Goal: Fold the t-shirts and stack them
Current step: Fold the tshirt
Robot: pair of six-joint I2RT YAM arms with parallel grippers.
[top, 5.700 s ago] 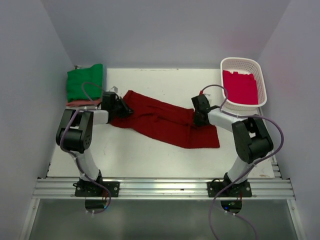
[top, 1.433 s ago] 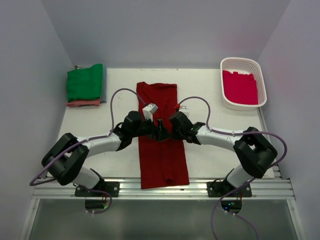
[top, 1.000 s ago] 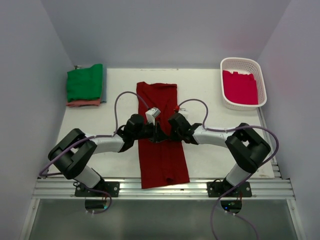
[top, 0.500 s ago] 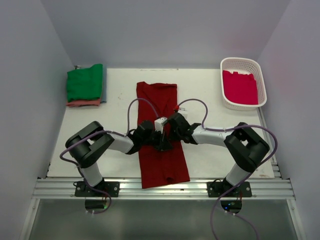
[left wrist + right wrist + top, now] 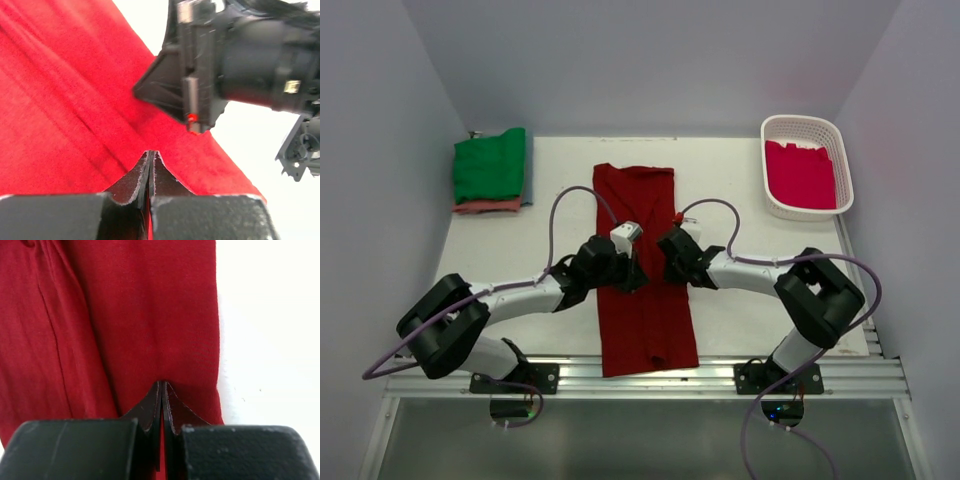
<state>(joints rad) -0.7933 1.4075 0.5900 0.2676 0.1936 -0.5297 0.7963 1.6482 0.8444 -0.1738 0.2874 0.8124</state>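
Now that left pincer has shut, dark red t-shirt unmoved

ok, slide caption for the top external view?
Left end effector and right end effector shut, mid-length on a dark red t-shirt; folded green t-shirt back left, crimson t-shirt in white basket.

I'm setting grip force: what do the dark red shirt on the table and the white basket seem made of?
Dark red shirt: soft matte cloth, probably a cotton-type knit; it lies limp with shallow creases in the wrist views. White basket: likely moulded plastic, smooth finish; its walls are a rigid open lattice.
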